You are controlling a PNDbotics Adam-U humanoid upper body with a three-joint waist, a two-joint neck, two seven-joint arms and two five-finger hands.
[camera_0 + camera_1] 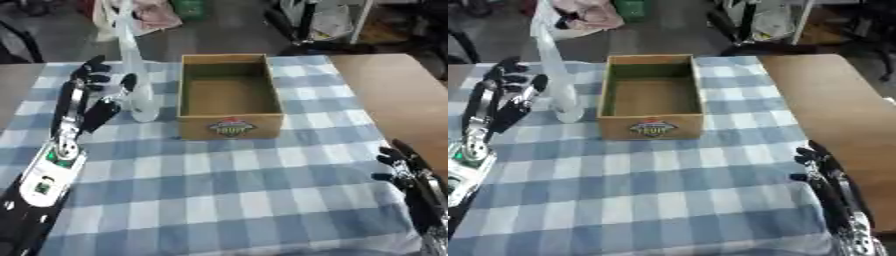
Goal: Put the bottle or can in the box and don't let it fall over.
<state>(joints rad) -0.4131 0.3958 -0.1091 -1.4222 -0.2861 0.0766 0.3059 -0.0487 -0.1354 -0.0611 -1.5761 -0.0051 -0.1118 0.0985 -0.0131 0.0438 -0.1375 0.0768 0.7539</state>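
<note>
**Left hand at the bottle, box waiting empty**

A tall clear bottle (pixel 138 95) stood upright on the checked cloth (pixel 236 190) that covered the desk (pixel 394 95), just to the left of an open cardboard box (pixel 230 95). The box sat with its printed label facing the robot and nothing showing inside it, so the bottle was not yet where the task wants it.

The left hand (pixel 92 85) had its palm beside the bottle, on the side away from the box. Its fingers (pixel 94 67) looked spread and fairly straight, reaching up past the bottle's lower body, with the thumb near the bottle's side; whether any of them touched the plastic could not be told, and nothing showed them curled round it. Coming in from the far side made sense: a closing grasp there would leave the way toward the box open.

The right hand (pixel 820 165) rested idle near the lower right corner, its fingers relaxed and pointing forward and left, well apart from both bottle and box, out of the path.

The bottle looked narrow and tall for its base, so it would likely tip easily. A grasp low on the body and a level lift over the box wall seemed the safe course.
</note>
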